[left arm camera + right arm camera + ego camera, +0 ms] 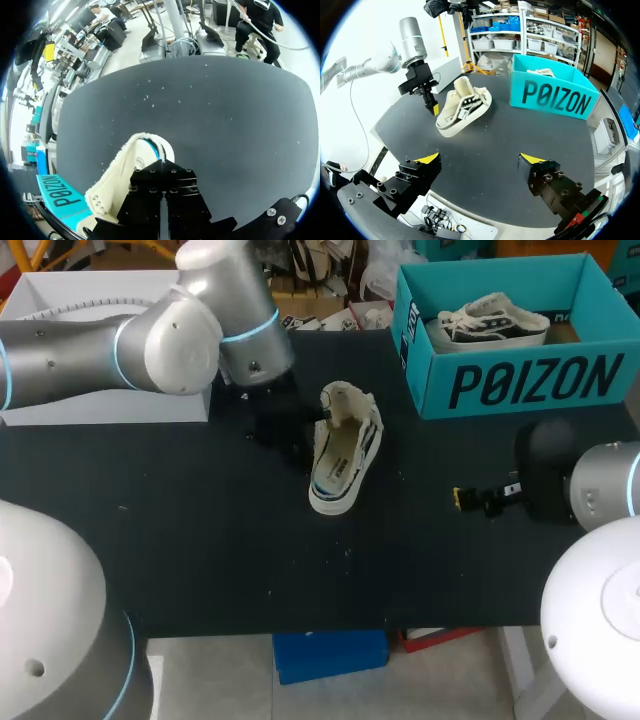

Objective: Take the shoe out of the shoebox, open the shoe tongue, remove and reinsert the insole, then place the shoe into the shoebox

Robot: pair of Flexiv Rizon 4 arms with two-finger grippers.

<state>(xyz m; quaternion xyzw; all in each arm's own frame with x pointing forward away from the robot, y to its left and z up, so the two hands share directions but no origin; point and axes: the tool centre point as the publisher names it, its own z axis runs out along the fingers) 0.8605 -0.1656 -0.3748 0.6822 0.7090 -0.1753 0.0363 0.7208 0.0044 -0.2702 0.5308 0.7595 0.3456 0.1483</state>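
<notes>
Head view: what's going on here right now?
One white shoe is out on the black table, near the teal shoebox, which holds a second shoe. The left gripper is down right beside the shoe on the table; whether it grips it can't be told. The right gripper sits open, apart from the shoe, holding nothing.

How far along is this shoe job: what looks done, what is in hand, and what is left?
Done: one shoe lies on the table, out of the shoebox. In hand: the left gripper is at the shoe's opening; whether it grips is unclear. The right gripper is open, away from the shoe. Left: no insole lies out yet, and the shoe must return to the box beside the second shoe.
</notes>
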